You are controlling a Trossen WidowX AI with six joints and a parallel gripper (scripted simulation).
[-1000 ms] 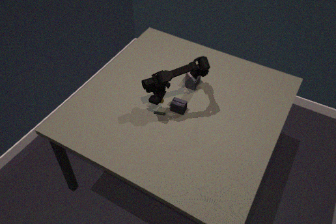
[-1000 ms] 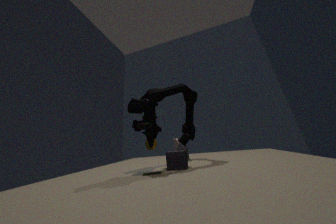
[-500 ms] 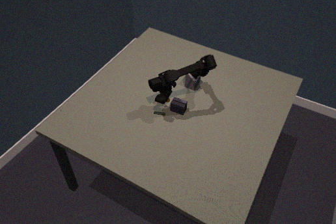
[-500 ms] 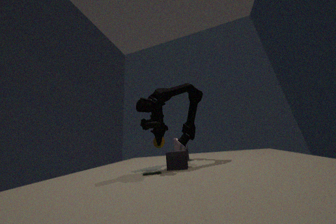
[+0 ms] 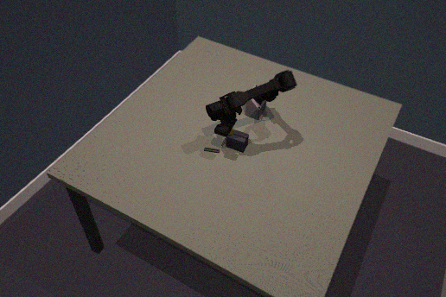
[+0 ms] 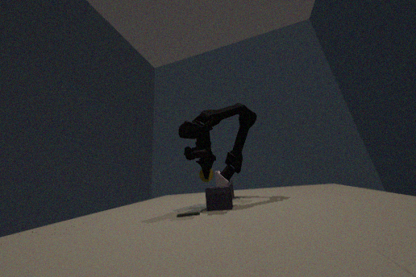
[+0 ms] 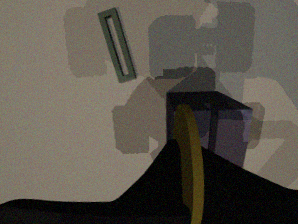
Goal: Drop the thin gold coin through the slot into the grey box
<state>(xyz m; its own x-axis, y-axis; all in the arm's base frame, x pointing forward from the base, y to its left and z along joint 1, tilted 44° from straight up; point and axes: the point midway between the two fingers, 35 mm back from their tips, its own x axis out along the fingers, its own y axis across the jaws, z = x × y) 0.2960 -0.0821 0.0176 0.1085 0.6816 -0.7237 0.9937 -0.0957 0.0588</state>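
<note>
- Pinching the gold coin [image 5: 232, 132] [image 6: 202, 176] [image 7: 192, 160] between the jaws, nearly pressed together on its thin body.
- Holding the coin on edge, up off the table [image 5: 259, 204] [image 6: 242, 238] [image 7: 50, 150], higher than the grey box [image 5: 237, 142] [image 6: 218, 199] [image 7: 230, 132].
- Hanging above and to the left of the box in the exterior view, with space showing between coin and lid.
- Overlapping the lid's left part in the wrist view, beside the dark slot [image 7: 213, 127] rather than lined up over it.
- Running roughly the same way as the slot in that view, coin and slot leaning slightly differently.
- Lying on the table near the box, to its left in the top view: the green holder [image 5: 212, 148] [image 6: 188, 214] [image 7: 111, 45], showing its groove without the coin.
- Reaching over from behind the box in the exterior view with the dark arm [image 5: 259, 90] [image 6: 243, 135], bending high and pointing the jaws downward.
</note>
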